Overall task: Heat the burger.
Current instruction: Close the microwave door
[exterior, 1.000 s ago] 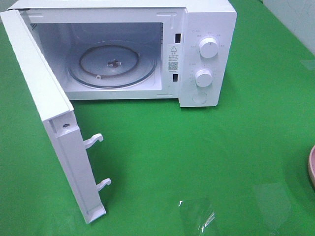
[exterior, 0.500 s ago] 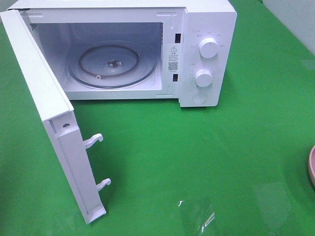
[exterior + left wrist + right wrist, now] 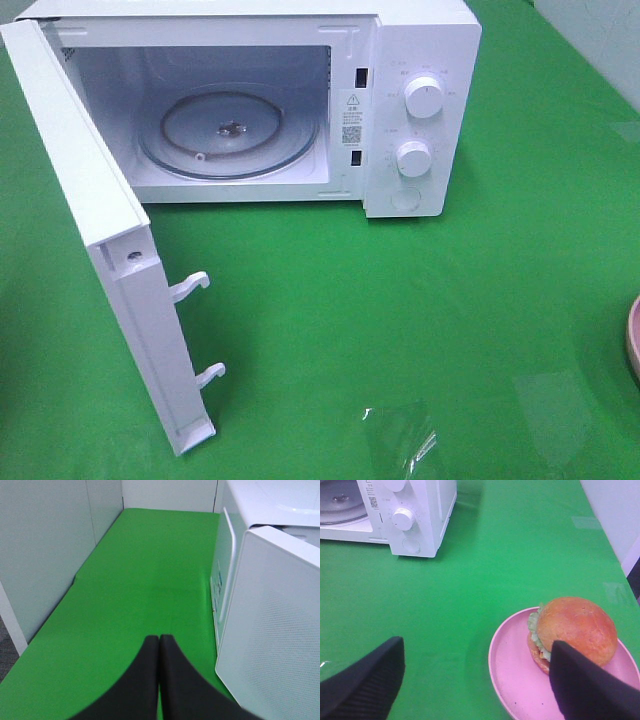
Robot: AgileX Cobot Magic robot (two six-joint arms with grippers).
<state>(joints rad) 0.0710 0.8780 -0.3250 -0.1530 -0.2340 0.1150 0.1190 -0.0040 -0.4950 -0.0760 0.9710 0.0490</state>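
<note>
The burger (image 3: 572, 630), golden-brown bun over green lettuce, rests on a pink plate (image 3: 515, 675) in the right wrist view. My right gripper (image 3: 477, 672) hangs open above the green table, one black finger (image 3: 585, 685) overlapping the burger's near edge, nothing between the fingers. The white microwave (image 3: 420, 100) stands at the back with its door (image 3: 110, 240) swung wide open and the glass turntable (image 3: 230, 130) bare. My left gripper (image 3: 159, 641) is shut on nothing, beside the outer face of the open door (image 3: 272, 630). Part of my left gripper shows at the left edge of the exterior high view.
Only a sliver of the pink plate (image 3: 633, 345) shows at the right edge of the exterior high view. Two latch hooks (image 3: 195, 285) stick out of the door's edge. A grey wall panel (image 3: 45, 545) borders the table on the left arm's side.
My left gripper has come into view at the left edge of the exterior high view; door, microwave and plate stand as before.
</note>
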